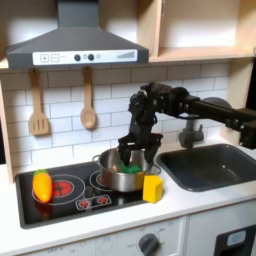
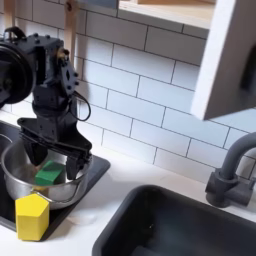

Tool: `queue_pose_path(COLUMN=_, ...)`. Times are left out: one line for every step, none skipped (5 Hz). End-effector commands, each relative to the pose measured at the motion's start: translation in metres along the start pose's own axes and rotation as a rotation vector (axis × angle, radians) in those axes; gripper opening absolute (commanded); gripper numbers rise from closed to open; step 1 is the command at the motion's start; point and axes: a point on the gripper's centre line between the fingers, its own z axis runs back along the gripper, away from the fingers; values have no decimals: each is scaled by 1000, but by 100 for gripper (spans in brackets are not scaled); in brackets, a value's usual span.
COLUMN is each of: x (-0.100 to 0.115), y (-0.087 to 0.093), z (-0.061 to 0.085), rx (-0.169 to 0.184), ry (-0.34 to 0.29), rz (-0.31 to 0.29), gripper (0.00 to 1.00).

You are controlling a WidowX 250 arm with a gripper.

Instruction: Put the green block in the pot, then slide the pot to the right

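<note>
Setting: toy kitchen. Evidence: stovetop [image 1: 70,188] with range hood [image 1: 75,45], sink [image 1: 210,165], faucet [image 2: 232,172], white tiled backsplash [image 2: 130,75].

One pot [image 1: 121,176], one green block [image 2: 48,175], one yellow block [image 1: 152,187]

White toy-kitchen countertop [image 1: 190,205] runs across lower frame in both exterior views. Black stovetop [image 1: 62,190] inset at lower left of first exterior view, carrying the pot [image 1: 118,172] near centre, orange-yellow toy vegetable [image 1: 41,185] at far left, yellow block [image 1: 152,187] just right of pot. Dark sink [image 1: 208,165] at right
</note>
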Motion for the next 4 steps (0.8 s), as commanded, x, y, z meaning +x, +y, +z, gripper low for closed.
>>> queue_pose_path(x=0, y=0, z=0, rx=0, ry=-2, rz=2, gripper=100)
queue_pose_path(x=0, y=0, z=0, rx=2, ry=-1, rz=-1, gripper=100)
queue_pose_path(x=4, y=10, z=25, rx=-3, ry=-53, rz=-33, gripper=100)
queue_pose_path(x=2, y=10, z=38, rx=-17, ry=-72, rz=-53, gripper=100)
